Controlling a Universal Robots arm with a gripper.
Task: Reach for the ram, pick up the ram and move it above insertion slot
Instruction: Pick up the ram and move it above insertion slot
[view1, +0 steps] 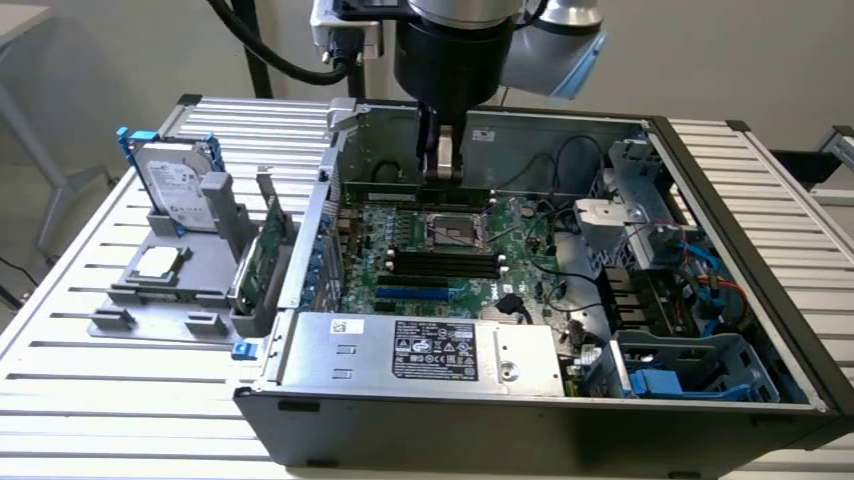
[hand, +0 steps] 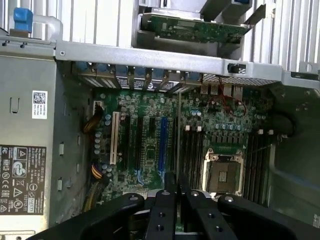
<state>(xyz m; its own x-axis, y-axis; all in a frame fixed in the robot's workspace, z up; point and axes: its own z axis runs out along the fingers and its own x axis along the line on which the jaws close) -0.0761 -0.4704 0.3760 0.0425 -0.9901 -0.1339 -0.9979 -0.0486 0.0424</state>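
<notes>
The gripper (hand: 177, 200) is clenched on the ram (hand: 178, 135), seen edge-on in the wrist view, long axis running away from the camera over the motherboard (hand: 150, 130). In the exterior view the ram (view1: 414, 189) lies horizontal at upper centre. Power supply (view1: 420, 350) label print is illegible.

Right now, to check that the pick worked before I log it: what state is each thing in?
ram: gripped, hanging above the motherboard, not in a slot.
gripper: shut on the ram.
computer case: open, side off.
memory slots: look unoccupied.
hard drive: upright in the grey holder outside the case.
green card: standing on edge in that holder.
</notes>
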